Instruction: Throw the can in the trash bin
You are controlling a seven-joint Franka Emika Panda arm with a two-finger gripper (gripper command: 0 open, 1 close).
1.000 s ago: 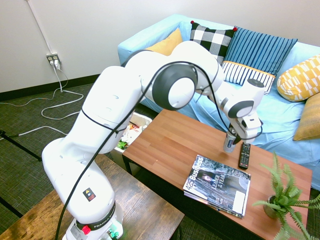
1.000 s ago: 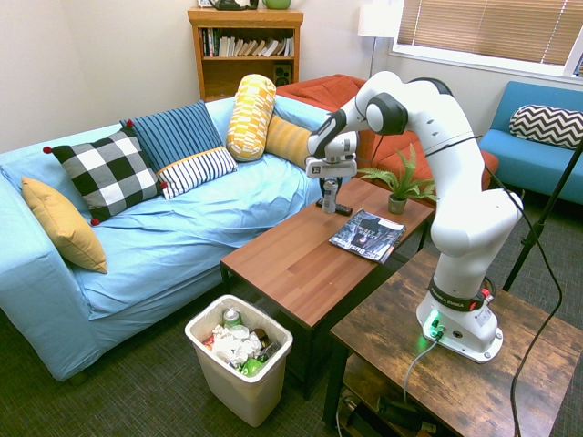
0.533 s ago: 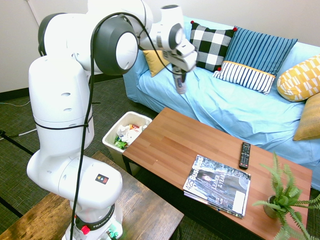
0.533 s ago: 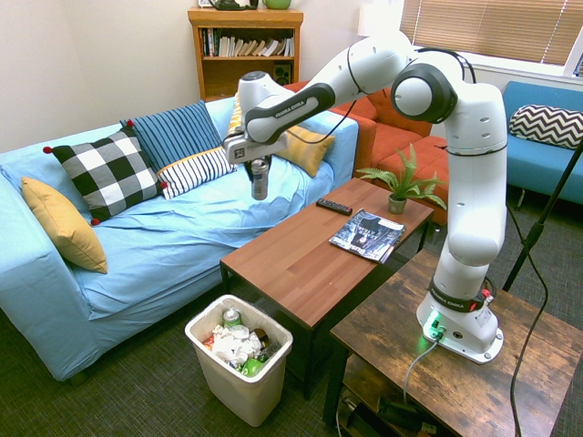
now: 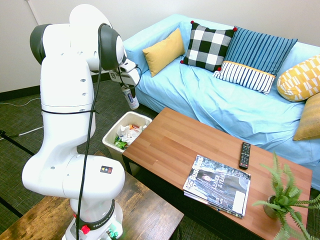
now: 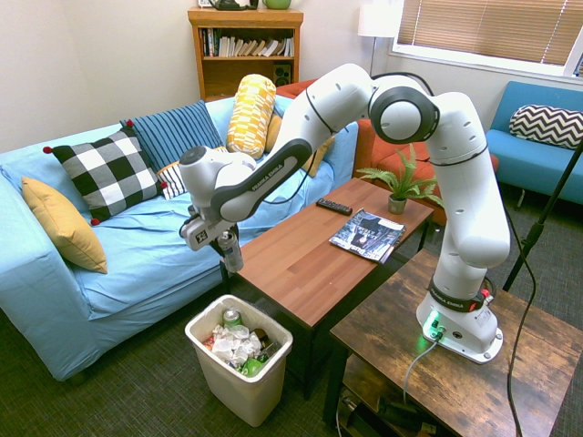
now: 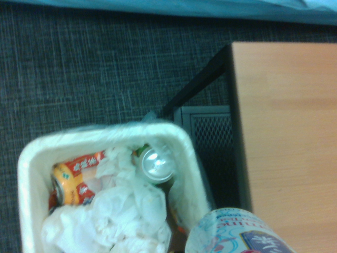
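Observation:
My gripper [image 5: 129, 92] is shut on the can [image 5: 133, 101], a slim silver-white can with blue print that hangs upright from the fingers. It is held in the air above the trash bin [image 5: 109, 136], near the bin's far edge and beside the coffee table's end. The second exterior view shows the gripper [image 6: 227, 244] and can [image 6: 233, 258] a short way above the cream-white bin [image 6: 232, 387]. In the wrist view the can [image 7: 239, 232] shows near the bin's rim [image 7: 23, 163]. The bin holds crumpled paper and other cans.
The wooden coffee table [image 5: 170, 145] stands right beside the bin, with a black remote [image 5: 244, 154], a magazine [image 5: 218, 184] and a potted plant [image 5: 282, 197] on it. A blue sofa [image 5: 225, 107] with cushions runs behind. Dark carpet surrounds the bin.
The arm has swung from over the remote end of the coffee table, across the sofa front, and down to above the trash bin, carrying the can all the way.

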